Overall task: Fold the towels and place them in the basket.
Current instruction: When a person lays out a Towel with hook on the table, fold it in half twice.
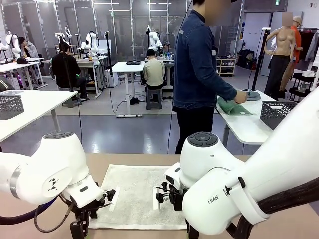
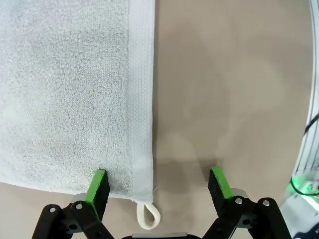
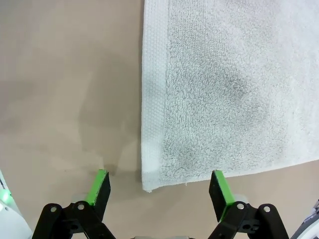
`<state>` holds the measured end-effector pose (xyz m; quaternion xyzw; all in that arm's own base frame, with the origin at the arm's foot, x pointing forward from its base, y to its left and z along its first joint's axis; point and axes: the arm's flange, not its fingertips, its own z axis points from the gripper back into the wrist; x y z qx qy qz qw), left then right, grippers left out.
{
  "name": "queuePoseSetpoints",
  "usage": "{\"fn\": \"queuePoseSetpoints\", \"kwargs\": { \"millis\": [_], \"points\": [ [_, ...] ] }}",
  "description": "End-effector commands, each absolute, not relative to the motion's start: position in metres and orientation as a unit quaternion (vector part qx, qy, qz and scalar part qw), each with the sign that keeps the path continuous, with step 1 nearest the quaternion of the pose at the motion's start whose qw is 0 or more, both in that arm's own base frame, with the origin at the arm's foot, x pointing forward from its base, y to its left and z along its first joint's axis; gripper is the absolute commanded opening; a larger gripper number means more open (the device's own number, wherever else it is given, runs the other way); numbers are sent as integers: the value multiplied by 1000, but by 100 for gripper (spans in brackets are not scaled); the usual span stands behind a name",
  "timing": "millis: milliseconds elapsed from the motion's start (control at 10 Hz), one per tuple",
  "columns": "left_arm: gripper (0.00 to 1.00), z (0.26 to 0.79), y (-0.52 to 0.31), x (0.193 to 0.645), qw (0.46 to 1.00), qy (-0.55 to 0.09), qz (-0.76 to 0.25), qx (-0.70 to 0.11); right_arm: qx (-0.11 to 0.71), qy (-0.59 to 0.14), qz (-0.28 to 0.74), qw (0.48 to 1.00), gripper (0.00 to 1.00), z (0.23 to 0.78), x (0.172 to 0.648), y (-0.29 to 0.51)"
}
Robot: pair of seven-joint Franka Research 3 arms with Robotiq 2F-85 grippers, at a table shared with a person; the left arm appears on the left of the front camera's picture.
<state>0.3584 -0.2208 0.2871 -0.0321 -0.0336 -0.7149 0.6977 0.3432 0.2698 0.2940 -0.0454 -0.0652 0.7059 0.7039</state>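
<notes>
Left tool [image 2: 158, 186] is sitting wide open, straddling a near corner of the white towel [image 2: 65, 89], the one with the hanging loop [image 2: 148, 216] at 6 o'clock. Right tool [image 3: 159, 186] is gaping the same way over the other near corner. My guess is they're lining up a two-corner pinch for the fold. The cloth is lying flat with straight hems. Bare desk [image 2: 229, 89] is opening toward 3 o'clock on the left, 9 on the right. The basket [image 1: 276, 113] is waiting at 2 o'clock on the side desk [image 1: 249, 130], well apart.
</notes>
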Motion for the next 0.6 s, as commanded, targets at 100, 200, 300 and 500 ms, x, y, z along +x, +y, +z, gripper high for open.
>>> {"fn": "queuePoseSetpoints", "kwargs": {
  "millis": [100, 200, 300, 500],
  "points": [
    [100, 282, -218, 360, 689, -26, -722, -44, -35, -53, 692, 719, 94, 292, 343, 271],
    [100, 278, -220, 360, 690, -20, -722, -46, -31, -44, 692, 720, 94, 287, 346, 272],
    [100, 275, -221, 360, 692, -19, -720, -48, -25, -41, 691, 721, 94, 284, 349, 270],
    [100, 272, -223, 360, 694, -12, -718, -43, -13, -37, 692, 721, 94, 284, 354, 268]
  ]
}}
